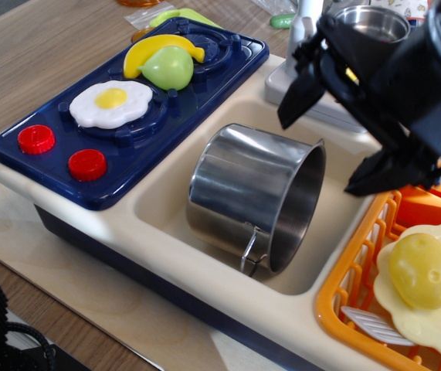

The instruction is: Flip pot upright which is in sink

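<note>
The shiny steel pot [239, 197] lies on its side in the cream sink [170, 189], its open mouth facing right toward the dish rack and a wire loop handle at its lower front. My black gripper [330, 147] hovers above the sink's right rear, just above and to the right of the pot's rim. Its jaws are spread wide and hold nothing: one fingertip [291, 112] is over the sink's back edge, the other [363, 183] is near the rack's edge.
A blue toy stove [131, 108] at the left carries a fried egg, a banana, a green fruit and red knobs. An orange dish rack [359, 270] at the right holds a plate with a potato. A smaller steel cup [371, 23] and the faucet block stand behind the sink.
</note>
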You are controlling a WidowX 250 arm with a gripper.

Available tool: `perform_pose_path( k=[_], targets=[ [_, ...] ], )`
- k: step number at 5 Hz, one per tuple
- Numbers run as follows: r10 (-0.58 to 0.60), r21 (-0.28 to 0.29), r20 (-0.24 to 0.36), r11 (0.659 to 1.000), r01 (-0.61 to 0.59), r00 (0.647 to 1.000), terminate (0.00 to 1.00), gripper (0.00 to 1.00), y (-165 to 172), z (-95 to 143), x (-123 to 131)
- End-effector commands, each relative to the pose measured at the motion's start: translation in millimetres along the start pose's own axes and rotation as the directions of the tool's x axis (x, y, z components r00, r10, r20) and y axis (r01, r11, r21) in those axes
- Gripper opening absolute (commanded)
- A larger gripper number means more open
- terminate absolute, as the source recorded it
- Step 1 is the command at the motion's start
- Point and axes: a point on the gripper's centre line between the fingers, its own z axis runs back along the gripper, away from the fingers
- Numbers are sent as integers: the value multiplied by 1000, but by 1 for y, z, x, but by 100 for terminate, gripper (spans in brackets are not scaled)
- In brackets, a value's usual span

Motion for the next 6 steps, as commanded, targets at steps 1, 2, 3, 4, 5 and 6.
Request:
perform_pose_path(
  k=[1,2,3,4,5,6],
  targets=[
    [19,15,61,1000,-20,998,0,100,0,-10,-1],
    [13,-20,59,1000,-11,998,0,100,7,-21,-1],
    [-15,-50,54,999,18,998,0,100,19,-29,0],
    [-31,-46,55,998,33,998,0,100,33,-32,0],
    [-25,-52,65,998,28,998,0,0,41,-37,-3],
    [-10,-63,72,998,15,997,0,0,42,-40,-4]
  ],
)
